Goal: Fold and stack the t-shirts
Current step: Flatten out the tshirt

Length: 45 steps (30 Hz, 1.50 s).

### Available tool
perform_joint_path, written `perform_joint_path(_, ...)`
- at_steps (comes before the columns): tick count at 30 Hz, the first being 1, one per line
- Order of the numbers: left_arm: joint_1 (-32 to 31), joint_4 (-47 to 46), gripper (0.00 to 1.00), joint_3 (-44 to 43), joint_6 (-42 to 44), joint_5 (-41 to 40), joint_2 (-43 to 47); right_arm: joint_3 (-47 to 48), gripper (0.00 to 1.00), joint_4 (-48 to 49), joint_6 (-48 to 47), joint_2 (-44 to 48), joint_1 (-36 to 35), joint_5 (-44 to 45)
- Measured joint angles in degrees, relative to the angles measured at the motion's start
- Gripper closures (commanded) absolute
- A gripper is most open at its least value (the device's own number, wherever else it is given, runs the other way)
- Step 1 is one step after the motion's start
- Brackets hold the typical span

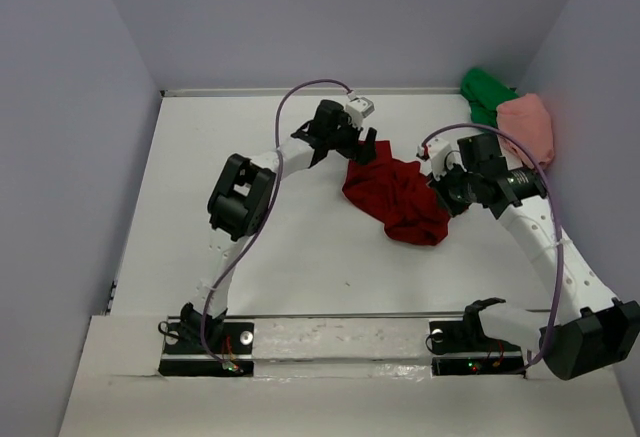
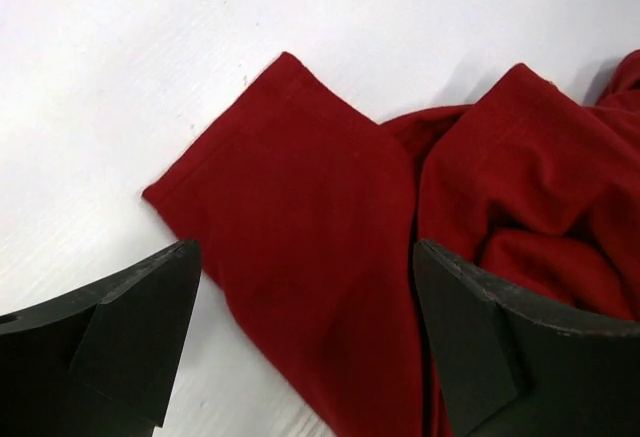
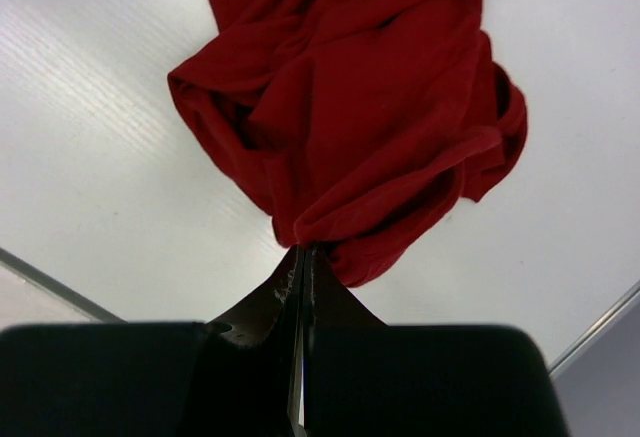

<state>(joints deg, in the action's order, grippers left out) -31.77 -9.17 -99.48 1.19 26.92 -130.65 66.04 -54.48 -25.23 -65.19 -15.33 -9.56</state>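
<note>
While my right hand (image 3: 303,252) is clenched on a bunched edge of the dark red t-shirt (image 1: 395,197), anchoring that end so the cloth can be drawn out flat, my left hand (image 2: 305,257) hangs released, jaws wide, over what looks like a sleeve (image 2: 270,177), placed, I judge, to take the opposite end. The shirt lies crumpled in the middle of the counter (image 1: 300,257). The green t-shirt (image 1: 485,92) and salmon pink t-shirt (image 1: 530,127) sit heaped together in the far right corner; no bin or basket shows.
</note>
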Motion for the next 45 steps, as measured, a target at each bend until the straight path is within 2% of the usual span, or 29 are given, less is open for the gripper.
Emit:
perform_joint_path(4,-2.93,2.38,0.05,-4.46,0.07,-5.14,-4.09,-1.99,1.00,-0.96,0.20,0.24,0.00,-1.09)
perform_joint_path(15,-7.82,6.12,0.05,-8.35,1.97,-16.63,-7.98,-2.56,1.00,-1.70,0.46,1.09,0.00,-2.62)
perform_joint_path(17,-8.20,7.02,0.09,-9.94,2.40,-18.45,-8.81,-2.93,1.00,-1.75,0.63,1.09,0.00,-2.86)
perform_joint_path(21,-8.46,7.87,0.59,-11.58,3.10,-20.68,-9.88,-3.26,1.00,-1.99,0.66,1.09,0.00,-2.82)
perform_joint_path(22,-8.66,7.96,0.86,-11.56,3.26,-21.18,-9.88,-3.26,1.00,-1.99,0.66,1.09,0.00,-2.75)
perform_joint_path(23,-8.66,8.02,0.97,-11.56,3.37,-21.38,-9.88,-3.26,1.00,-1.97,0.66,1.09,0.00,-2.56)
perform_joint_path(24,-8.68,8.09,1.00,-11.32,3.45,-21.73,-9.70,-3.28,1.00,-1.92,0.66,1.09,0.00,-2.21)
perform_joint_path(33,-8.72,10.58,1.00,2.54,5.92,-24.33,1.42,-3.28,1.00,-0.48,0.31,-0.74,0.00,1.03)
perform_joint_path(41,-7.32,11.67,1.00,21.70,10.19,-23.98,26.23,-0.13,1.00,2.19,-0.28,-7.87,0.00,5.18)
perform_joint_path(45,-4.81,12.02,1.00,27.30,14.23,-20.59,39.50,3.45,1.00,2.95,-0.50,-10.36,0.33,6.43)
